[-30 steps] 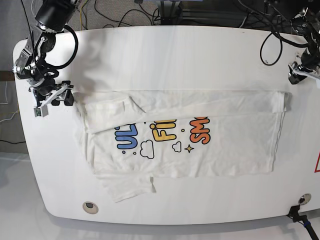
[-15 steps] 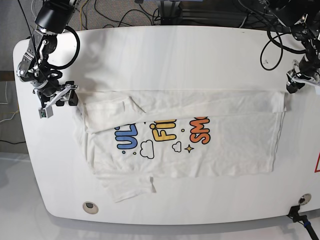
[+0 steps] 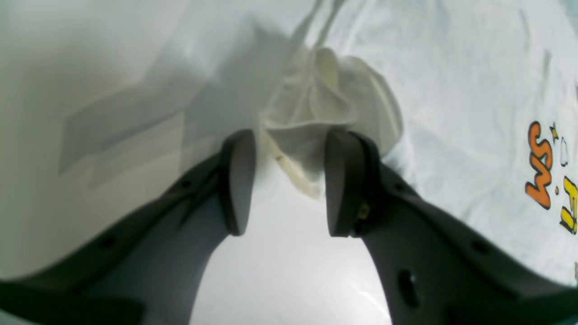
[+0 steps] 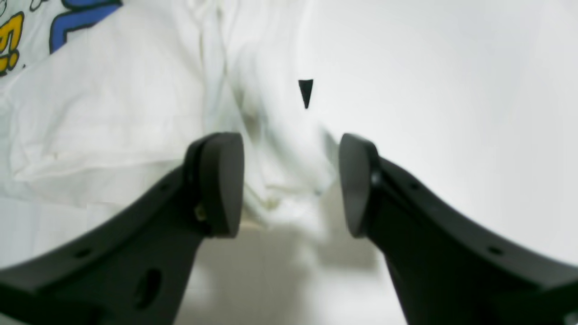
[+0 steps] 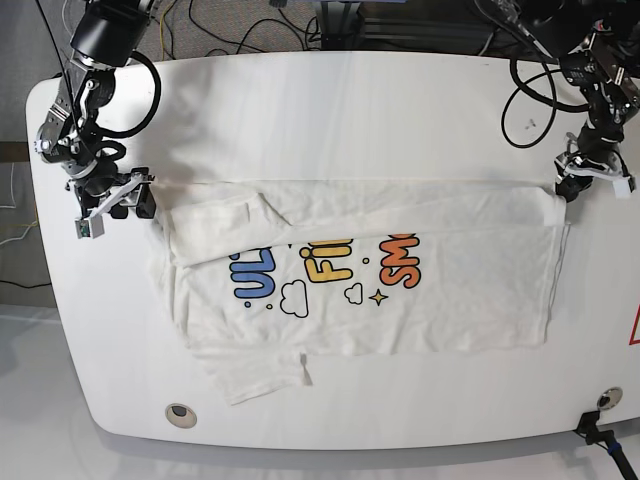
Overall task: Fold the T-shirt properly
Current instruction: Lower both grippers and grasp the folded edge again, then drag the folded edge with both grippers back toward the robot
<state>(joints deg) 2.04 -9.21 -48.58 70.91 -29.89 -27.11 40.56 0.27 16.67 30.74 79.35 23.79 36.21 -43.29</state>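
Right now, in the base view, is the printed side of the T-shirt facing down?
No, the T-shirt shows its colourful print facing up.

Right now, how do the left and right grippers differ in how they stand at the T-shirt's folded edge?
The left gripper straddles a bunched, raised corner of the T-shirt; the cloth between the right gripper's jaws lies flatter. In the base view the left gripper sits at the shirt's right end, the right gripper at its left end. Both have jaws apart, with cloth between them, not clamped.

the t-shirt [image 5: 370, 275] lies on the table [image 5: 330, 100], each claw seemingly at one far corner.
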